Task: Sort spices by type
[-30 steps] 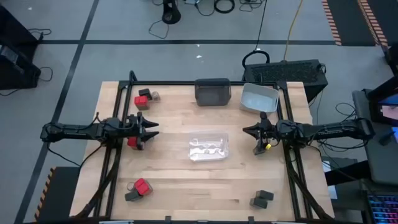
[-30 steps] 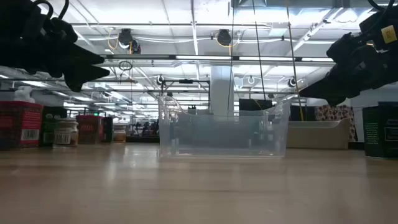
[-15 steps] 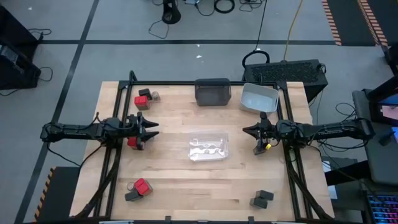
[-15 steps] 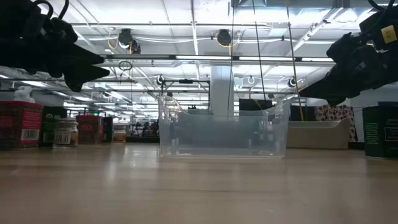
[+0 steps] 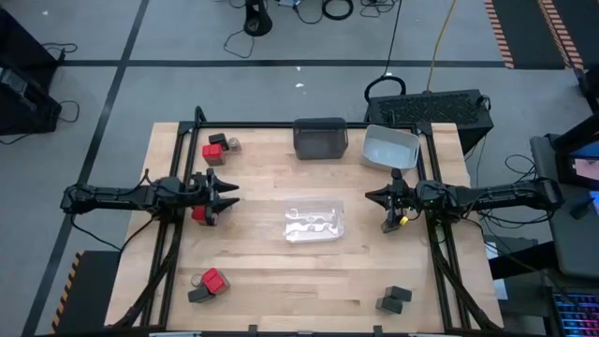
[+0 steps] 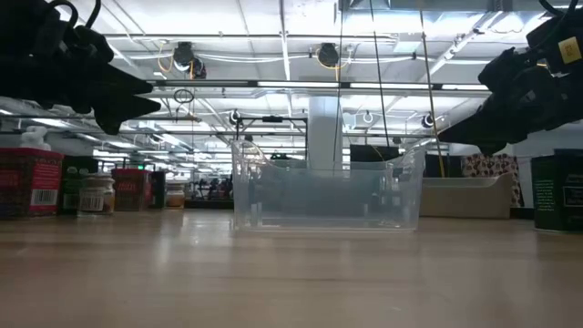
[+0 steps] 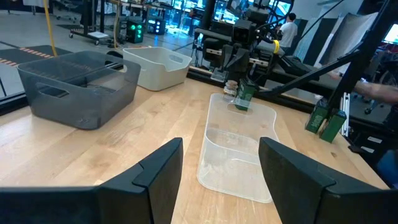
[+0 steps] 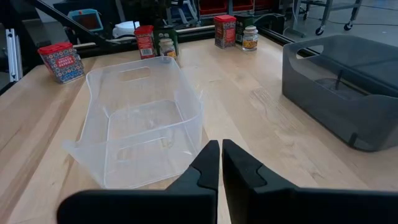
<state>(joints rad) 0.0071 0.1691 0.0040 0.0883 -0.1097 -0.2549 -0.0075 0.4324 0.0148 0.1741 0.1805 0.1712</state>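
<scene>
Wooden tabletop (image 5: 262, 271) filled a black frame on a grey workshop floor, with two dark arms reaching in from opposite sides. At the far edge sat a dark grey bin (image 5: 320, 138) and, just beside it, a light grey bin (image 5: 389, 147); a clear bin (image 5: 314, 222) lay empty near the middle, between the two arms. The left tool (image 5: 227, 196) hovered above the tabletop's left side, its fingers (image 7: 163, 167) spread apart and holding nothing, with a red-topped box (image 5: 199, 213) below it. The right tool (image 5: 377, 201) hung at the right side, its fingers (image 8: 205, 167) pressed together and empty. The spices stood in scattered clusters: red-topped and dark boxes with a small round jar at the far left corner (image 5: 218, 148), a red-topped box and dark box at the near left (image 5: 210, 284), two dark boxes at the near right (image 5: 394, 299), and a green box with a jar below the right tool (image 7: 244, 95).
</scene>
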